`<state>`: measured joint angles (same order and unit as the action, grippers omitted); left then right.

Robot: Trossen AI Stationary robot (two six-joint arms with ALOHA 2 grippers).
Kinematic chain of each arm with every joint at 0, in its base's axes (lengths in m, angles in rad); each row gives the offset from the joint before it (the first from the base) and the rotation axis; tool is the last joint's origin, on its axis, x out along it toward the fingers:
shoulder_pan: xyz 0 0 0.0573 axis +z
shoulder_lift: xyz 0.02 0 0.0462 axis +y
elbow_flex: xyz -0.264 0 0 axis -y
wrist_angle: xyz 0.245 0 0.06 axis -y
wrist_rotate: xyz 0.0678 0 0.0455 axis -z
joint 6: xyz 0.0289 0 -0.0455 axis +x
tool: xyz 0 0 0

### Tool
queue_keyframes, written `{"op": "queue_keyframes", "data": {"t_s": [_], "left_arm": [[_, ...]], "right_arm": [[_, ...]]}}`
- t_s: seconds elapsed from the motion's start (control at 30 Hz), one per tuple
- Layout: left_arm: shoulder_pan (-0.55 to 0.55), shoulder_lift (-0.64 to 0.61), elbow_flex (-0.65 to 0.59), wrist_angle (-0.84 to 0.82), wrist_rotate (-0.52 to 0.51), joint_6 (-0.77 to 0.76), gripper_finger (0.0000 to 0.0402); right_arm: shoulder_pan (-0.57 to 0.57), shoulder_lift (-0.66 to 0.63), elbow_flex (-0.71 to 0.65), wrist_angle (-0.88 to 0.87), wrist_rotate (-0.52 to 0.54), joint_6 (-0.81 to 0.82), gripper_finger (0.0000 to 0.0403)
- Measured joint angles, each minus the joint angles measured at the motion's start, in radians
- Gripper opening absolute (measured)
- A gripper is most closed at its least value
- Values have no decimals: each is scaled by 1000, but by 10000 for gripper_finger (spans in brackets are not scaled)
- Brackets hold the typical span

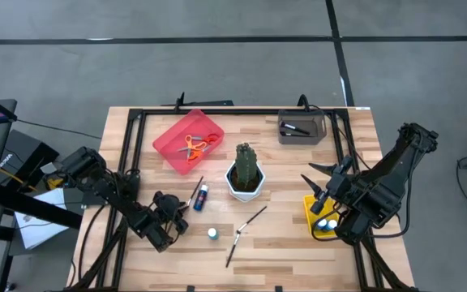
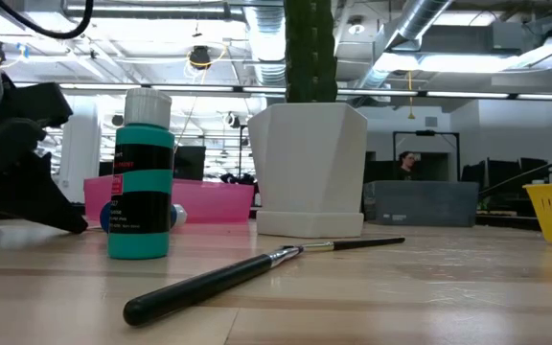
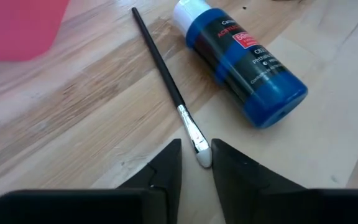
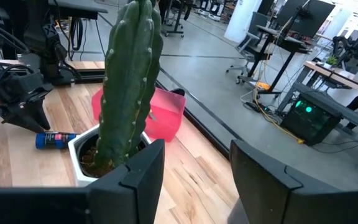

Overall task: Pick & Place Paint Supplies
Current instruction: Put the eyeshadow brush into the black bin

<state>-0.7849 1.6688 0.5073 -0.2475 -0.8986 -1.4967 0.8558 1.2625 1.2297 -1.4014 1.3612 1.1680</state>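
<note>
With the left pincer [image 3: 196,163] low over the surface [image 1: 298,251], its fingers narrowly apart astride the bristle tip of the paintbrush [image 3: 166,81] lying beside the toppled blue paint bottle [image 3: 244,59], centre before you clamp.

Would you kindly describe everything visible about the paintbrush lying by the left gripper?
The paintbrush is thin, with a black handle, a silver ferrule and a pale bristle tip. It lies flat on the wooden table, beside a lying blue paint bottle without touching it. Its bristle tip sits between the fingers of the left gripper, which stand narrowly apart around it.
</note>
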Motion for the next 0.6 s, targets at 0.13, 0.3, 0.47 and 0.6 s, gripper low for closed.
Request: {"op": "queue_keyframes", "data": {"t_s": [0.13, 0.3, 0.47, 0.6], "left_arm": [[0, 0, 0, 0, 17, -3, 31], [1, 0, 0, 4, 31, -8, 6], [1, 0, 0, 4, 31, -12, 1], [-1, -7, 0, 4, 30, -12, 1]], "right_arm": [[0, 0, 0, 0, -4, 1, 177], [0, 0, 0, 1, -6, 1, 177], [0, 0, 0, 3, -7, 2, 177], [0, 0, 0, 4, -7, 2, 177]]}}
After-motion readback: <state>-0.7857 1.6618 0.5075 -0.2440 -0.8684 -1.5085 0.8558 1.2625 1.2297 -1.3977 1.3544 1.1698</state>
